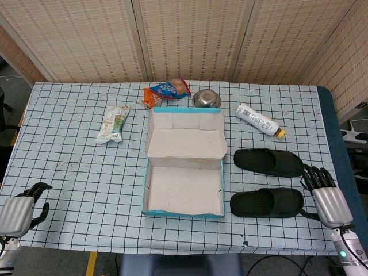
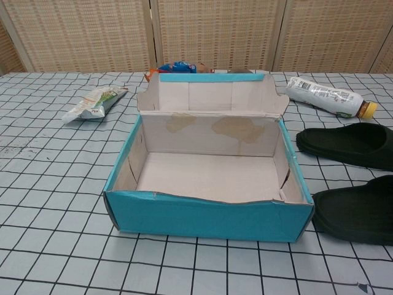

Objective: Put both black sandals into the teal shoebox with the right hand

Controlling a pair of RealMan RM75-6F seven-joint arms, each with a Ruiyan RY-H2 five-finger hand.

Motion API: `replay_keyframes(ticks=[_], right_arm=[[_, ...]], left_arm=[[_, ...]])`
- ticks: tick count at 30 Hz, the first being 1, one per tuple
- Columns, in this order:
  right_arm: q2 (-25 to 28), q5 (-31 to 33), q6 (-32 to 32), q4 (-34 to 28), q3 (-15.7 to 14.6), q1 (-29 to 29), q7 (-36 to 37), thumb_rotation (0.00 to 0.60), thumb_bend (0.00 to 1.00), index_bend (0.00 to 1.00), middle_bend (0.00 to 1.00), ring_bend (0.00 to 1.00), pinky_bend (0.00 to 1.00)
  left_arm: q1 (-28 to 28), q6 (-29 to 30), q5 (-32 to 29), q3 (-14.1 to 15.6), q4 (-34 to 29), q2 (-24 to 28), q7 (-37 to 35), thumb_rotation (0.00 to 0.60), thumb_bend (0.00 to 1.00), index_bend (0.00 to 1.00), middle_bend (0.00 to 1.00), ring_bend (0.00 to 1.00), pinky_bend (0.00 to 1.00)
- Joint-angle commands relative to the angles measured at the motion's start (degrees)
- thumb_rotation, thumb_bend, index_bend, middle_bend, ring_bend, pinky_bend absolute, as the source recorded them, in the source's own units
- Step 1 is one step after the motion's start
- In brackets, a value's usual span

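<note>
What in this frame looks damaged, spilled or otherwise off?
The shoebox is worn: its near wall is buckled, with a ragged top edge, and the inside of its far wall has brownish stains. The bottle lies on its side. Nothing looks spilled, and both sandals sit flat beside the box.

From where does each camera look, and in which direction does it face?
Head view: high above the near table edge, looking down; shows the left hand and right hand.
Chest view: low at the near edge, facing forward across the table; no hand shows.
Both share the teal shoebox, open and empty, both black sandals and the bottle.
</note>
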Motion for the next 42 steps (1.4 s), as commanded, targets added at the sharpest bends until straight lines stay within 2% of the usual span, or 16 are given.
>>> replay_keyframes(ticks=[1, 10, 12, 14, 17, 23, 29, 38, 42], right_arm=[[0.2, 0.2, -0.5, -0.2, -0.2, 0.1, 0.1, 0.600, 0.00, 0.00, 0.00, 0.00, 0.00], [1.9, 0.4, -3.0, -2.1, -1.0, 0.7, 2.1, 0.600, 0.00, 0.00, 0.00, 0.00, 0.00], [4.0, 0.8, -6.9, -3.9, -2.2, 1.7, 4.4, 0.600, 0.00, 0.00, 0.00, 0.00, 0.00], [7.4, 3.0, -15.3, -6.3, -4.0, 4.3, 6.8, 0.600, 0.00, 0.00, 0.00, 0.00, 0.00], [8.3, 4.8, -19.3, -6.9, -4.2, 6.0, 6.5, 0.600, 0.00, 0.00, 0.00, 0.00, 0.00], [5.3, 8.6, -24.4, -4.3, -3.6, 8.3, 6.1, 0.600, 0.00, 0.00, 0.00, 0.00, 0.00], [0.2, 9.6, -23.5, -0.4, -2.1, 9.5, 2.1, 0.600, 0.00, 0.00, 0.00, 0.00, 0.00], [-3.0, 12.6, -28.7, 0.6, -2.6, 12.2, -0.6, 0.600, 0.00, 0.00, 0.00, 0.00, 0.00], [-5.5, 13.8, -27.9, 2.8, -2.0, 12.4, -2.3, 0.600, 0.00, 0.00, 0.00, 0.00, 0.00]], left_arm=[[0.0, -0.2, -0.3, -0.1, -0.1, 0.0, -0.2, 0.600, 0.50, 0.28, 0.23, 0.40, 0.57], [0.0, -0.2, -0.4, -0.1, 0.0, 0.0, -0.2, 0.600, 0.50, 0.28, 0.23, 0.41, 0.57], [-0.1, -0.6, -0.6, -0.2, 0.3, -0.1, -0.3, 0.600, 0.50, 0.28, 0.23, 0.41, 0.57], [-0.3, -1.3, -1.3, -0.2, 0.4, -0.1, -0.5, 0.600, 0.50, 0.28, 0.23, 0.41, 0.57], [-0.2, -0.8, -0.5, 0.0, 0.2, 0.0, -0.3, 0.600, 0.50, 0.28, 0.23, 0.41, 0.57], [0.0, -0.4, -0.6, -0.1, -0.2, 0.2, -0.3, 0.600, 0.50, 0.28, 0.23, 0.40, 0.57], [0.0, -0.6, -1.2, -0.3, -0.1, 0.2, -0.5, 0.600, 0.50, 0.28, 0.23, 0.41, 0.57], [0.1, -0.1, -0.6, -0.3, -0.2, 0.5, -0.9, 0.600, 0.50, 0.28, 0.23, 0.40, 0.57], [0.1, -0.1, -0.8, -0.4, -0.3, 0.5, -1.3, 0.600, 0.50, 0.28, 0.23, 0.40, 0.57]])
